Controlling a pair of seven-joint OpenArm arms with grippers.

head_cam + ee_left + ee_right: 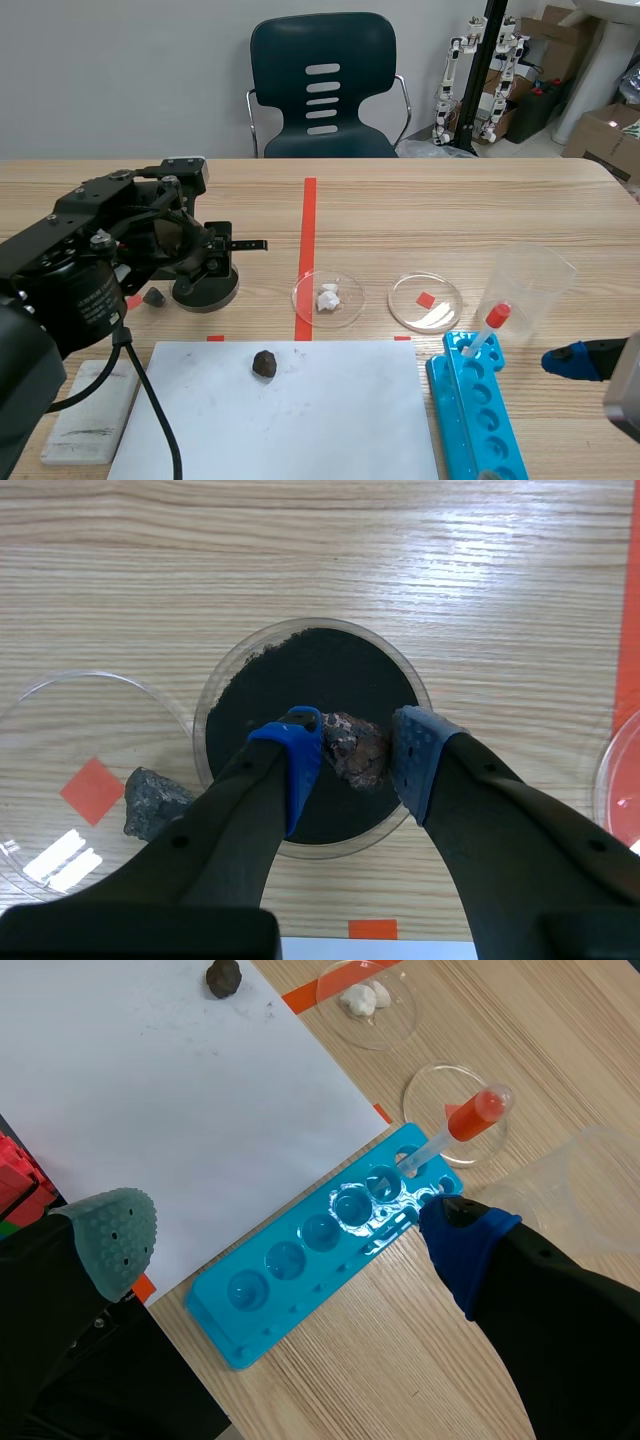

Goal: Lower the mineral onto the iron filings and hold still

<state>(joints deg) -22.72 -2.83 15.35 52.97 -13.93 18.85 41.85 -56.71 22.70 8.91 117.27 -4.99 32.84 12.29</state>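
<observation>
Scene view: the black left arm (100, 250) reaches over a round clear dish of black iron filings (206, 294) near the table's left side, and a dark brown rock (264, 363) lies on a white paper sheet (300, 420). Left wrist view: the left gripper (357, 752) is clamped on a reddish-brown mineral lump (352, 742), pressed between its blue pads directly over the filings, near the dish's middle. Whether the mineral touches the filings cannot be told. A grey stone (152, 802) lies just beside that dish. Right wrist view: the right gripper (285, 1230) has its fingers spread wide with nothing between them, above a bright blue plastic tube rack (300, 1270) that holds a dropper with a red bulb (470, 1118).
</observation>
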